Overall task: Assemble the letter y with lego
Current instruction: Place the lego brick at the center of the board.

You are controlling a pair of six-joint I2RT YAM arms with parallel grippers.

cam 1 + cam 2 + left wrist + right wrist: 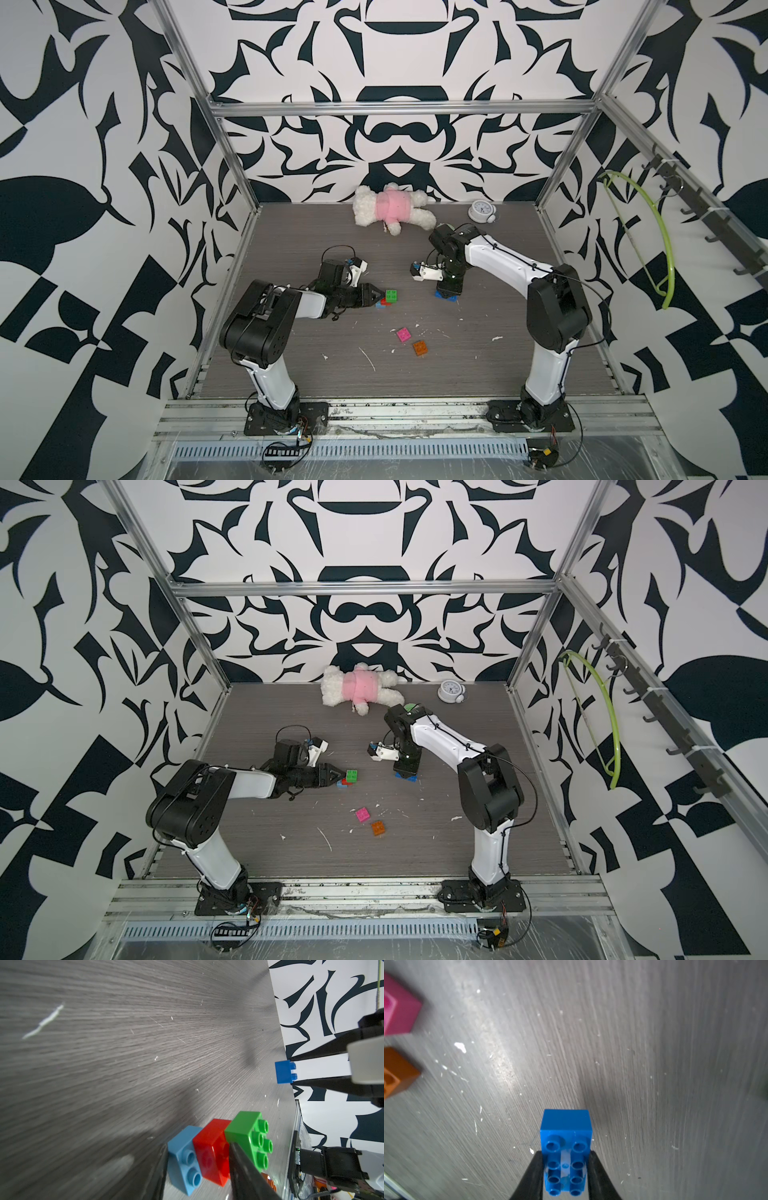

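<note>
My left claw (pixel 197 1146) is clamped on the stem (pixel 386 300), which lies on its side mid-desk (pixel 291 374). The stem is the light blue brick (pixel 182 1147), red brick (pixel 209 1142) and green brick (pixel 243 1126) joined. To its right, my right claw (pixel 565 1154) grips the long blue brick (pixel 566 1126). Next, I think, this brick must be pressed centred onto the green studs. The pink brick (pixel 403 334) and orange brick (pixel 420 348) lie loose, nearer. In both top views the claw hides most of the long blue brick, and I cannot tell if it is lifted.
</note>
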